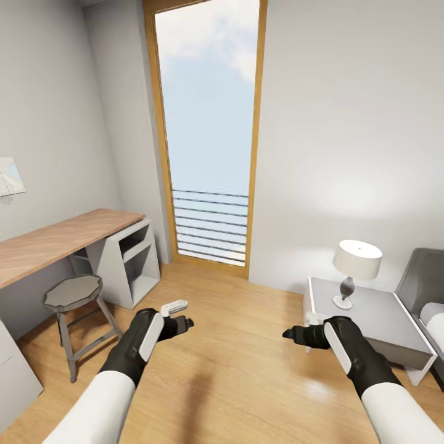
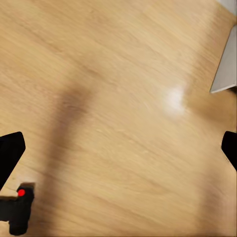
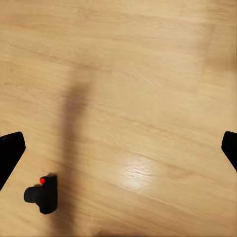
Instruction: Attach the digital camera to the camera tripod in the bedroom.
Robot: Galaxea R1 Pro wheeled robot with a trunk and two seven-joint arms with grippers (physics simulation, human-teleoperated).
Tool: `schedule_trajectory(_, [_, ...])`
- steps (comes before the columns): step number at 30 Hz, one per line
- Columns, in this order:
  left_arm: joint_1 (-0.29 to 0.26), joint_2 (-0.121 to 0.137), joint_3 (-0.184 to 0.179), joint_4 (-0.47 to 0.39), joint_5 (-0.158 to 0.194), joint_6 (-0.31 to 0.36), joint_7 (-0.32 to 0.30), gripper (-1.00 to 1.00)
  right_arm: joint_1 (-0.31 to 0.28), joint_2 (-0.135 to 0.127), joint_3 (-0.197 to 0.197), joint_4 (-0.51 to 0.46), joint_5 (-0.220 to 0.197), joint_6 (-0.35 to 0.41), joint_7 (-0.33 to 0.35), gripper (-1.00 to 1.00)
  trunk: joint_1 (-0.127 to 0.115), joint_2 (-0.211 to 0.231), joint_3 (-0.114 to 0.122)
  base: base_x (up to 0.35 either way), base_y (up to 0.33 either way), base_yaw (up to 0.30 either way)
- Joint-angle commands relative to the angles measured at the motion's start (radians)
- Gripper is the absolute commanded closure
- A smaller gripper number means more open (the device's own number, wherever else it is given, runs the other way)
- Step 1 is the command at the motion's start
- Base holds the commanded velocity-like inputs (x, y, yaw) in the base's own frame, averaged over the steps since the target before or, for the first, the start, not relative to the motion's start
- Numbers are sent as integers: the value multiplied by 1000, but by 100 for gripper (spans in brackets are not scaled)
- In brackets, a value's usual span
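Observation:
The digital camera, small and black with a red button, lies on the light wood floor. It also shows in the right wrist view, the digital camera lying beside a long shadow. My left gripper and right gripper hover above the floor in front of me, both open with nothing between them. Their black fingers sit far apart at the edges of the wrist views. The camera tripod is out of view.
A tall wood-framed window faces me. At the left stand a wood-topped desk and a grey stool. At the right are a grey nightstand with a lamp, and the bed's edge.

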Motion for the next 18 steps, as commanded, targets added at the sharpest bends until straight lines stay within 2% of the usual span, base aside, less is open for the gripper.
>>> schedule_trajectory(1, [-1,-3,3,-1,9,4,9,-100,-1,-1,-1,-1,3,5,7,-100,0,-1,-1,0,0,0])
schedule_trajectory(12, [-1,-15,1,0,8,4,9,-100,-1,-2,0,-5,10,3,7,-100,0,-1,-1,0,0,0])
schedule_trajectory(18, [-1,-14,0,22,7,1,8,-100,-1,4,0,-5,12,-3,3,-100,23,-43,-20,0,0,0])
